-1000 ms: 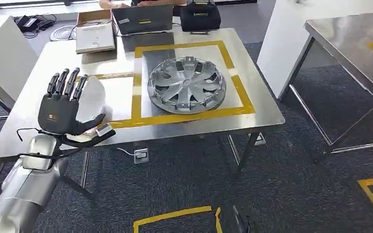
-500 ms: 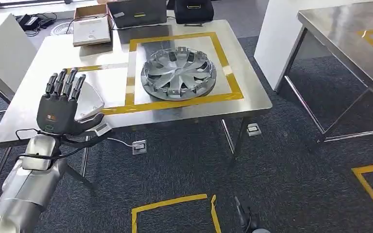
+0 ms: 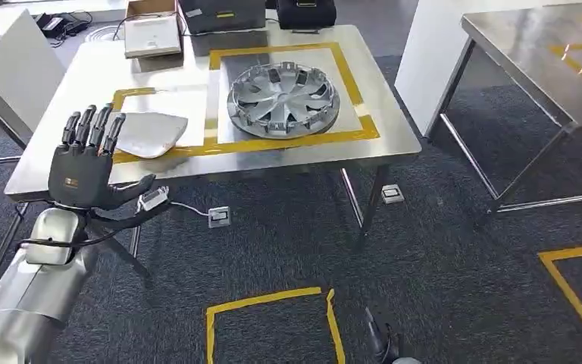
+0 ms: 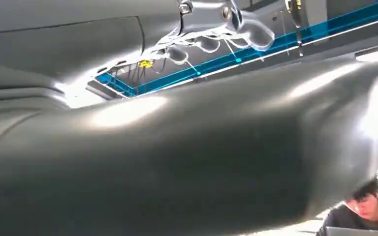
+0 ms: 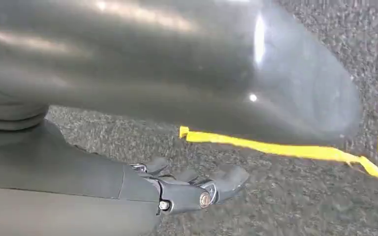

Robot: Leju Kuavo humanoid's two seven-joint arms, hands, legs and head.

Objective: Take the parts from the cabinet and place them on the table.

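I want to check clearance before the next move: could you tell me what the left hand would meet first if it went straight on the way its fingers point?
Probably the light grey panel on the steel table; the left hand looks raised, so depth is unclear.

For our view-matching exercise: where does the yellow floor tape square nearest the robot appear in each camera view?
Head view: floor tape lies low in the middle, on the carpet.
Left wrist view: not in it.
Right wrist view: floor tape runs as a strip across the carpet, under the grey arm cover.
Shared landmark: the right hand, close beside the tape in both.
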